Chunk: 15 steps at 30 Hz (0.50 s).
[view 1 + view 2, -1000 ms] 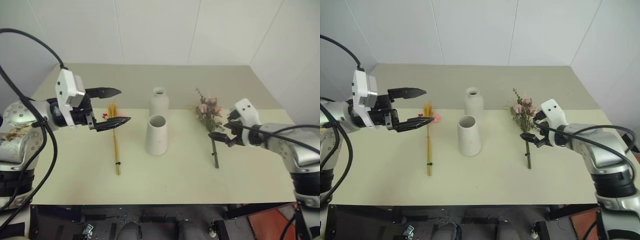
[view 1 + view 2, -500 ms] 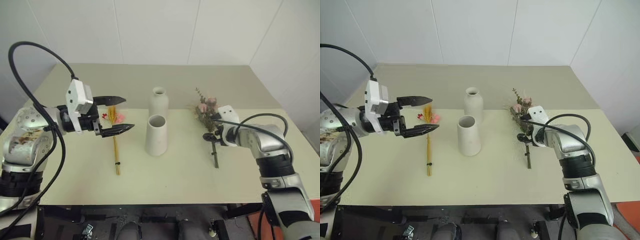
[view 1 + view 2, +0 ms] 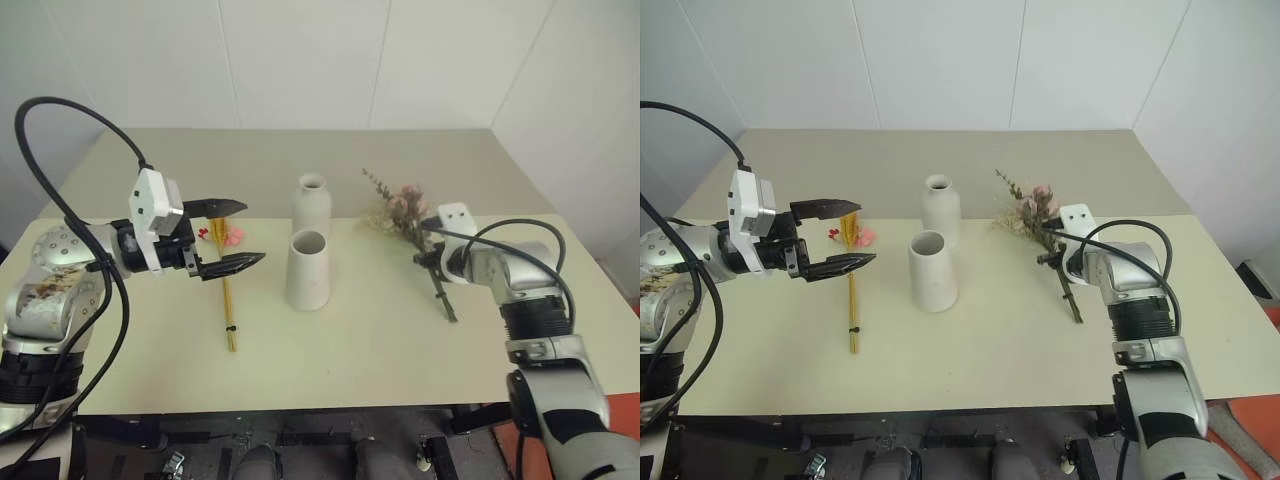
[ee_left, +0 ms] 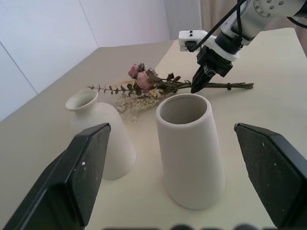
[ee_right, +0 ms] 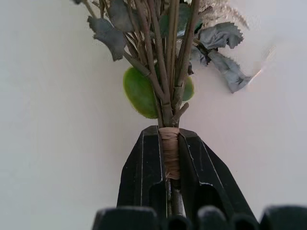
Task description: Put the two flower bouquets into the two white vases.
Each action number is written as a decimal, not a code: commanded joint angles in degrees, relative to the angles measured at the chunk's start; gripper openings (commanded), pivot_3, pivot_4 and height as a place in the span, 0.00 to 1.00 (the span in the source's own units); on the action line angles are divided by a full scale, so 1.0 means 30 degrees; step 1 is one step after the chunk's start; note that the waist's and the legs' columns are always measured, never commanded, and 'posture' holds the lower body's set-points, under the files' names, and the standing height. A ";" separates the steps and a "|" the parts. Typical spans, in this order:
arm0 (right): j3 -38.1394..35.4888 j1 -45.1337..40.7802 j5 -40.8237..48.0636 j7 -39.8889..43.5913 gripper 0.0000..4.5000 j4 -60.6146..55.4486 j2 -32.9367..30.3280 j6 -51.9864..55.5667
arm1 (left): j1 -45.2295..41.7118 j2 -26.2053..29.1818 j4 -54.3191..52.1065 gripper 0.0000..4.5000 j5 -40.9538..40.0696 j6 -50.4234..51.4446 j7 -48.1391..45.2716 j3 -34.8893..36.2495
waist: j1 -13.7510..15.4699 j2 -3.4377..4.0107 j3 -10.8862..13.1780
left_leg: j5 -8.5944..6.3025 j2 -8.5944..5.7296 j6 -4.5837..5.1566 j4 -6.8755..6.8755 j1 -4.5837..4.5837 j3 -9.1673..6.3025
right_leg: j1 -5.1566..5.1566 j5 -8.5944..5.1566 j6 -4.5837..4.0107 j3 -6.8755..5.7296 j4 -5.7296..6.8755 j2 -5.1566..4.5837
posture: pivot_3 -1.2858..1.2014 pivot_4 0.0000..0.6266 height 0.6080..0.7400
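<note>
The bushy bouquet point(image 3: 403, 208) of pale pink roses lies on the table at the right, its dark stems point(image 5: 167, 91) pointing toward the front. My right gripper point(image 3: 427, 259) is shut on the stems at their wrapped band point(image 5: 168, 149). The slim yellow-stemmed bouquet point(image 3: 229, 298) lies on the left. My left gripper point(image 3: 246, 234) hovers open high above the table, holding nothing. The cone vase point(image 3: 307, 271) stands in the middle, and the bottle vase point(image 3: 311, 204) is right behind it. Both vases point(image 4: 189, 149) point(image 4: 99, 138) stand upright and hold nothing.
The beige table point(image 3: 350, 350) has a fold line across its middle and bare surface in front of the vases. White walls close in behind and on the right. A black cable point(image 3: 70, 110) loops over my left arm.
My right gripper has shut on the rose bouquet's stems. The bouquet has swung, its flower heads now further left and its stem end further right. My left gripper has hardly moved.
</note>
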 commanded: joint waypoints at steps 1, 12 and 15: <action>-0.2802 -0.1573 -0.1210 -0.4466 0.04 -0.0385 0.1165 -0.6759 | -0.0246 0.0169 -0.0387 1.00 -0.0174 -0.0391 0.0068 0.0641 | -0.0113 0.0005 0.0003 | 0.0000 -0.0003 0.0000 -0.0007 -0.0005 0.0001 | -0.0007 0.0000 0.0000 0.0004 0.0001 -0.0004 | 0.52 0.24 1.00; -0.7348 -0.8876 0.4020 -0.0094 0.04 0.8451 0.4939 -2.1508 | -0.0367 0.0365 0.0333 1.00 0.0565 0.0425 0.2282 0.1439 | -0.0587 0.0024 0.0015 | 0.0001 0.0015 -0.0001 -0.0042 0.0027 -0.0002 | 0.0007 0.0007 -0.0008 0.0000 0.0017 -0.0003 | 0.52 0.24 1.00; -0.8593 -1.0238 0.6122 0.2970 0.04 1.0829 0.6204 -2.2517 | 0.0235 0.0655 0.0064 1.00 0.1037 0.1180 0.3526 0.1782 | -0.0662 0.0038 0.0023 | 0.0001 0.0021 -0.0001 -0.0052 0.0040 -0.0004 | 0.0007 0.0011 -0.0011 0.0001 0.0025 0.0000 | 0.52 0.24 1.00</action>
